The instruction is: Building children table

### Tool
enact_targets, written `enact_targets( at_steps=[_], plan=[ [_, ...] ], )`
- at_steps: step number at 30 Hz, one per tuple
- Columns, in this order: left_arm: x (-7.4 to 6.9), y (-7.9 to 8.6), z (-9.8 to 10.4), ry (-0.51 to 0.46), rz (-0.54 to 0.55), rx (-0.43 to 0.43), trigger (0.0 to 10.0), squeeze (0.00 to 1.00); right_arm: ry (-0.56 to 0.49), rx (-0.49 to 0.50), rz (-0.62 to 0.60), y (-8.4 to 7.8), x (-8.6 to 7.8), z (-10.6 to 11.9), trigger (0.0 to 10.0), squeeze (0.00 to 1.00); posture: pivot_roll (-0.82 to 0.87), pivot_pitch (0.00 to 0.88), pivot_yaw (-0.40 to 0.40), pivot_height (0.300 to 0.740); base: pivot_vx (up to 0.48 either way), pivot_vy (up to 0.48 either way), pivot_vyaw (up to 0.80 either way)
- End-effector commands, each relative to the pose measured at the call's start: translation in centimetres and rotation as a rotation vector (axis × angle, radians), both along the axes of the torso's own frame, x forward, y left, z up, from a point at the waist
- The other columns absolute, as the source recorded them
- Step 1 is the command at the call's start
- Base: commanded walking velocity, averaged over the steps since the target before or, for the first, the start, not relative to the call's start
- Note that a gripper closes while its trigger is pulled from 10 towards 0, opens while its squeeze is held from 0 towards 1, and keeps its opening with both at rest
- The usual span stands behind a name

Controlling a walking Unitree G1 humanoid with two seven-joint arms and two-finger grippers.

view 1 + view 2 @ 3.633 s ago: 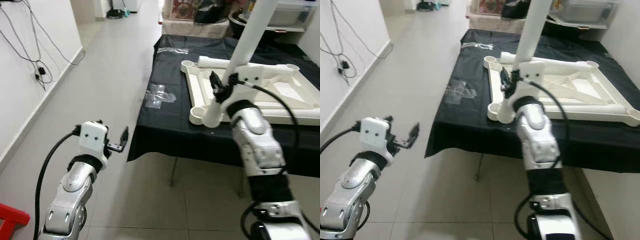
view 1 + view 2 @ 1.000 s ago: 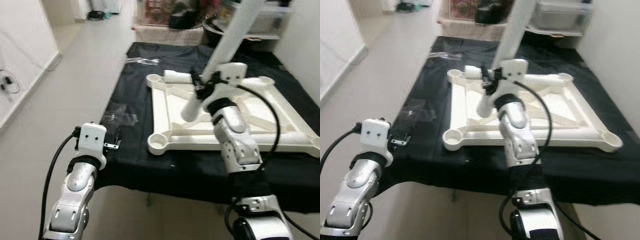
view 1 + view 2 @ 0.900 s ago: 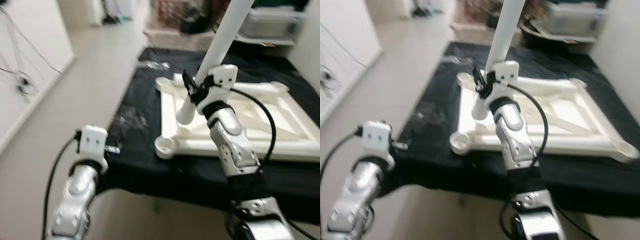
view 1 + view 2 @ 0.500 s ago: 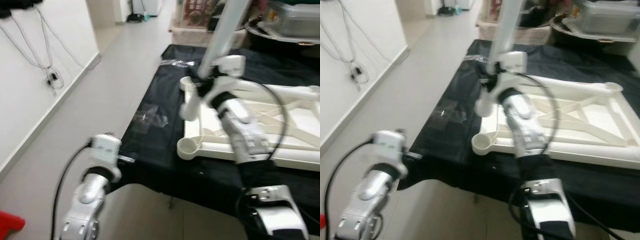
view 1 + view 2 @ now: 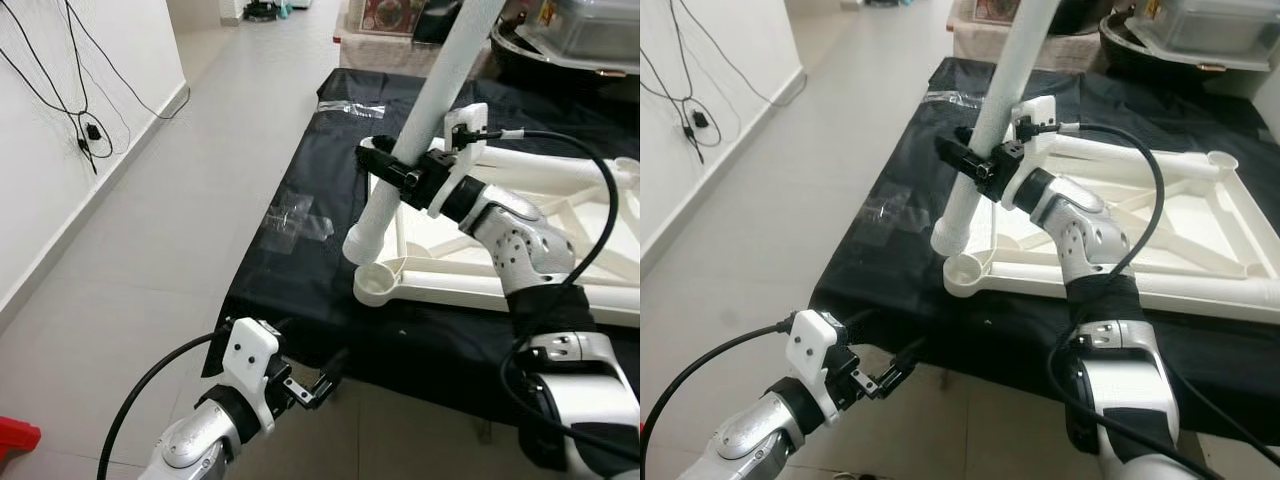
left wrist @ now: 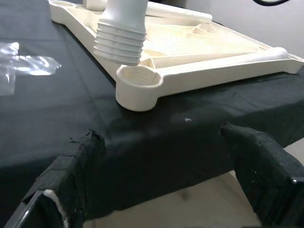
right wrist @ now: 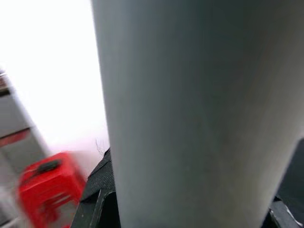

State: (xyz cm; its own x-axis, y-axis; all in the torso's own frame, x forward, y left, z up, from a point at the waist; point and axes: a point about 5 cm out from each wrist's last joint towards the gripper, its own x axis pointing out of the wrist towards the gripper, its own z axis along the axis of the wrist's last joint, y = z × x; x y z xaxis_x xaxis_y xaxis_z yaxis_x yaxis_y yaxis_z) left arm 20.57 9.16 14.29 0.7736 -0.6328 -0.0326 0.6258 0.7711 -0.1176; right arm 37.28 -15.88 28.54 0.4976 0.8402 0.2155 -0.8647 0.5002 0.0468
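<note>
Ribbed white leg (image 5: 415, 130), clamped in right hand (image 5: 400, 176), over round socket (image 5: 377, 287); left hand (image 5: 318, 382) open, empty.

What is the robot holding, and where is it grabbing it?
The right gripper holds the white table leg around its lower shaft, above the threaded end. The left gripper is open, holding nothing.

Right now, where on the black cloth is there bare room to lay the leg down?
Bare cloth runs along the left, between the plastic wrap and the frame, and along the near edge below the socket. The right side is crowded by the frame. The right gripper holds the leg over that socket.
</note>
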Motion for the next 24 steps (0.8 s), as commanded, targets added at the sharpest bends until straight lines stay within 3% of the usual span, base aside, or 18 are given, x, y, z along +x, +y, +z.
enact_targets(
  at_steps=[1,7,16,24],
  plan=[
    [-0.4,0.0,-0.3,0.023,-0.015,0.003,10.0,0.00,-0.021,-0.007,0.048,0.2,-0.1,0.5,10.0,0.00,0.09,0.234,-0.061,0.740,0.000,0.000,0.00],
    [-1.3,0.1,0.0,0.042,-0.023,-0.005,10.0,0.00,-0.019,-0.099,0.102,-0.9,0.4,-0.5,10.0,0.00,0.10,0.264,-0.055,0.740,0.000,0.000,0.00],
    [-1.7,0.1,0.1,0.048,-0.029,0.005,10.0,0.00,-0.025,-0.132,0.105,-1.9,0.5,-0.7,10.0,0.00,0.10,0.278,-0.054,0.740,0.000,0.000,0.00],
    [-1.7,0.2,0.2,0.051,-0.033,0.017,10.0,0.00,-0.039,-0.142,0.180,-2.6,0.2,-0.3,10.0,0.00,0.10,0.275,-0.053,0.740,0.000,0.000,0.00]
  ],
)
